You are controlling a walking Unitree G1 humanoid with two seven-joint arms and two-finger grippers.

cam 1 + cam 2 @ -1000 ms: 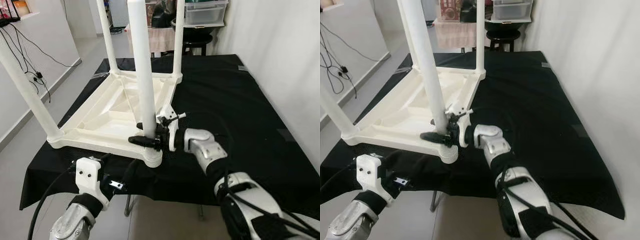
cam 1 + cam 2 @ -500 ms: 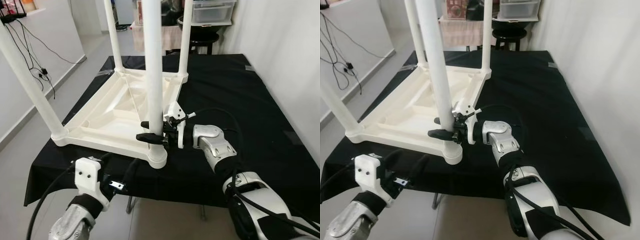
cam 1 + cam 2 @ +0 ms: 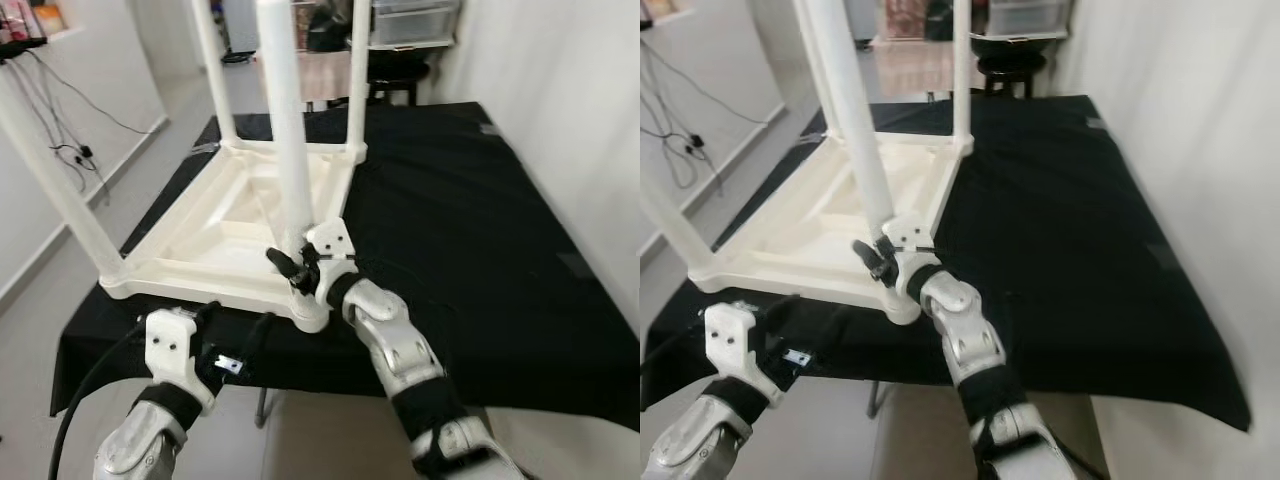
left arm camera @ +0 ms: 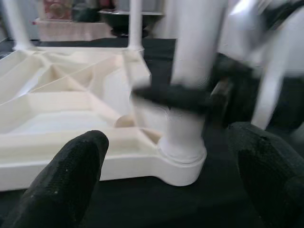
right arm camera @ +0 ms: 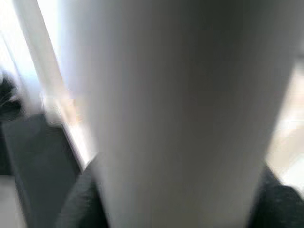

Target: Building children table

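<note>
Now the right gripper [image 3: 291, 270] is clamping the near leg [image 3: 283, 150] (left gripper [image 4: 161, 180] spread, empty), so twisting crookedly risks cross-threading it.

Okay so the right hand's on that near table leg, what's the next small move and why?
Probably keep twisting the near leg into its corner socket. The right hand grips it low, just above the socket, and the upturned tabletop rests flat on the black cloth. Whether it is fully seated cannot be judged.

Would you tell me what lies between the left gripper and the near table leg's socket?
In the left wrist view, the tabletop's white rim separates the left gripper from the leg socket.
</note>
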